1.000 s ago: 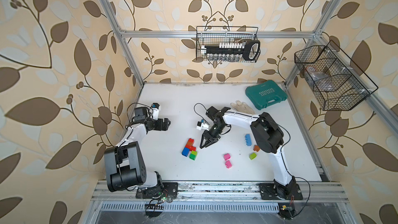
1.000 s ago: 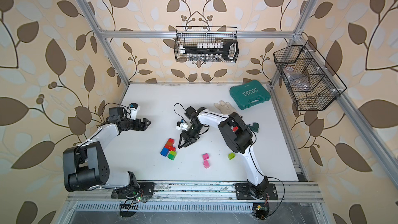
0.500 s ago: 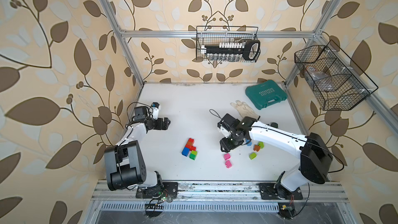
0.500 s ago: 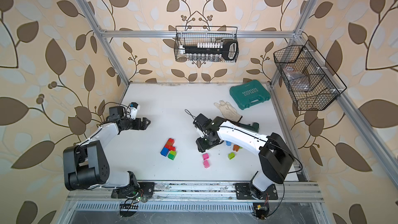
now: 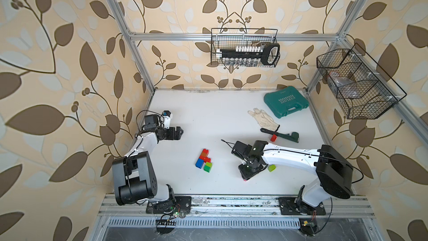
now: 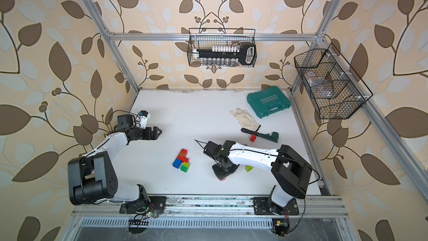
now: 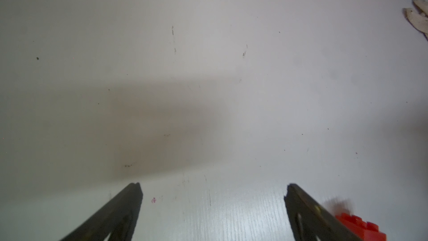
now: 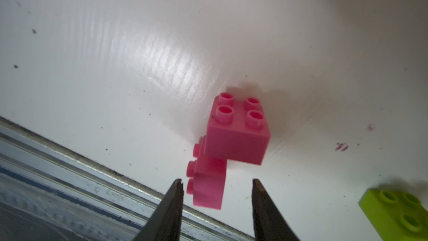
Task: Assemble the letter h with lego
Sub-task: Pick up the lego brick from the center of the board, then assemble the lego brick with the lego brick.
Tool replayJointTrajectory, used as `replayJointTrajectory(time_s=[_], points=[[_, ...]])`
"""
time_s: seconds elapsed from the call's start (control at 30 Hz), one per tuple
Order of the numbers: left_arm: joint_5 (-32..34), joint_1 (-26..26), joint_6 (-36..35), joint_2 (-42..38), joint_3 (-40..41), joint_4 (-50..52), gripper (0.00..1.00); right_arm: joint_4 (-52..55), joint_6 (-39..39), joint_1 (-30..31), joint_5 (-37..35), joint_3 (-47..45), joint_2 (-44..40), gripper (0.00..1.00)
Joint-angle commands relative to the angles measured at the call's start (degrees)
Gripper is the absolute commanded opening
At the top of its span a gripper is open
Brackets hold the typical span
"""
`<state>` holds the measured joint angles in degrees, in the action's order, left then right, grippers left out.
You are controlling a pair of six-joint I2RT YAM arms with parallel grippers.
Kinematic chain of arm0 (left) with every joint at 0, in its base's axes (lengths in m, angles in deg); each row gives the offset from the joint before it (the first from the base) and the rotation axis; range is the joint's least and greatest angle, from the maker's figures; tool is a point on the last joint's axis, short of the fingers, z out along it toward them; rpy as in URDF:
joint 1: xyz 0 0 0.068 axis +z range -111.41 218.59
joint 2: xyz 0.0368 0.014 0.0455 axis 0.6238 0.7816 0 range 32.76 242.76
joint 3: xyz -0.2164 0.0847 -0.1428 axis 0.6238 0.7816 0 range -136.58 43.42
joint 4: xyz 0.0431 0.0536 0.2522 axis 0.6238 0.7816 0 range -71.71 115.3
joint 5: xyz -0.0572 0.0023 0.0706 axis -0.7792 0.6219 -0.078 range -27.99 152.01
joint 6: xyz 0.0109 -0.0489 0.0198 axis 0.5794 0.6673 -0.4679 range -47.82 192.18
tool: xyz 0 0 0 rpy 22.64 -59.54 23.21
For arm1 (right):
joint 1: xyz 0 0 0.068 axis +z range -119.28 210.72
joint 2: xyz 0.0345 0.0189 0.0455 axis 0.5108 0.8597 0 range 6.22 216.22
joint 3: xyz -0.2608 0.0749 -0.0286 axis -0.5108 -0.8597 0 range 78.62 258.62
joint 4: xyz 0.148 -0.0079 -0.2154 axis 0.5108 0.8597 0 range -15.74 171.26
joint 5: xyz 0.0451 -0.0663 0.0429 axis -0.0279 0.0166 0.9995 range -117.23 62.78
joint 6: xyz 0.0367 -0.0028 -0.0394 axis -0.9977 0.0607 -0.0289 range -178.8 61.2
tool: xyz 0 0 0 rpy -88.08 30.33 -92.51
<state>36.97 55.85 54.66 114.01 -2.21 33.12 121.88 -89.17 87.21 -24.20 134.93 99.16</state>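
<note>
In both top views a joined cluster of lego, orange, red, blue, green and lime, lies mid-table. My right gripper points down near the front edge over two pink bricks. In the right wrist view one pink brick sits studs up. The other pink brick lies on its side, partly between the open fingertips of my right gripper, with a gap on one side. A loose lime brick lies beside it. My left gripper stands open over bare table at the far left.
A red brick lies against a dark green wrench. Behind them are a white glove and a teal case. The table's front rail runs close to the pink bricks. A red brick's corner shows by the left fingers.
My right arm has swung from beside the brick cluster to the right and forward, and now hangs over the pink bricks. The left arm has not moved.
</note>
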Motion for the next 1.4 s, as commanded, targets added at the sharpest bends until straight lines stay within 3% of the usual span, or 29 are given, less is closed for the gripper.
replayJointTrajectory(time_s=[0.0,0.17,0.3,0.47,0.6,0.8,1.0,1.2,1.37], points=[[-0.85,0.15,0.37,-0.83,-1.13,-0.62,0.99,-5.03,-2.89,0.07,2.13,-1.78,1.51,0.31],[-0.54,0.15,-0.30,-1.24,-0.74,-0.58,0.99,-7.55,-4.33,0.05,5.24,-1.98,1.76,0.15],[-1.44,0.15,-0.96,-1.50,-0.61,-0.45,0.99,-11.54,-5.63,-1.14,11.14,-1.76,-3.03,0.14],[-4.52,0.15,-2.38,-3.40,0.91,-1.81,0.99,-22.23,-8.35,-9.52,20.76,-1.82,-5.58,0.18],[-7.96,0.21,-4.38,-5.35,2.26,-1.83,0.99,-35.17,-12.54,-18.64,31.48,-0.22,2.45,0.17],[-11.31,0.15,-6.16,-6.72,2.32,-0.86,0.99,-43.56,-16.62,-20.03,36.58,6.26,17.93,0.17],[-12.92,0.03,-7.88,-6.73,2.48,-0.10,0.99,-38.03,-13.54,-21.32,32.66,6.82,19.94,0.22],[-13.31,-0.03,-8.39,-6.31,2.60,-0.23,0.99,-30.72,-8.40,-24.12,27.77,4.29,17.78,0.36],[-13.37,-0.16,-8.70,-6.46,2.74,-0.25,0.99,-26.45,-5.18,-24.35,23.38,3.62,15.11,0.37]])
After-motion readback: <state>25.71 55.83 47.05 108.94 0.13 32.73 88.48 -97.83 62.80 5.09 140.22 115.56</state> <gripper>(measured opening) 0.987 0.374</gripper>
